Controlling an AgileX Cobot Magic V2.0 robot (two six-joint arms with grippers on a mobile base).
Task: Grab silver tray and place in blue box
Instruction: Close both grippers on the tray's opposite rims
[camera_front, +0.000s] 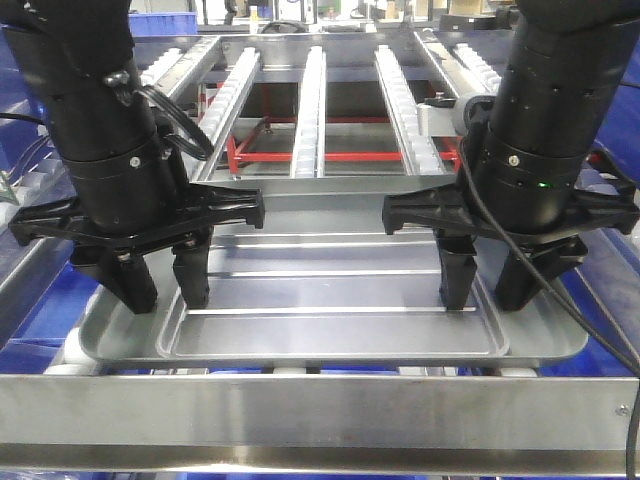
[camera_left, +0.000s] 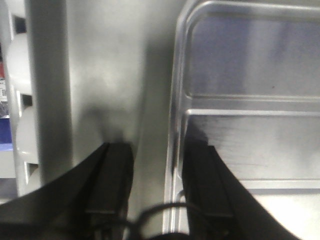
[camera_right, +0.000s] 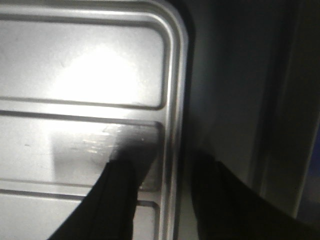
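At the grasp stage, with nothing lifted yet, judging by the silver tray (camera_front: 330, 300) lying flat across the near end of the roller-rail surface (camera_front: 310, 100), just behind the near frame bar (camera_front: 300, 405).

Straddles the raised ridge at the tray's left end with the left hand (camera_front: 160, 295): fingers spread, one outside the ridge, the other inside the recessed panel. Shows the same from the left wrist, with bare metal on either side of the ridge and no pinch made.

Mirrors this at the tray's right end with the right hand (camera_front: 488, 295): spread as well, inner finger down in the recessed panel, outer finger beyond the ridge. Cannot tell from any view whether the fingertips touch the metal or hang just above it.

Calls next for pressing both hands together on their ridges at the same time, then raising the two ends evenly. Likely to tilt or slip out if lifted unevenly, given a thin, smooth, shallow lip and a wide span between the grips.

Leaves the carry and placement wholly undone. Shows blue bins (camera_front: 600, 310) beside the rack on both sides, but cannot tell which of them is the blue box meant; needs a level carry across and a flat lowering.
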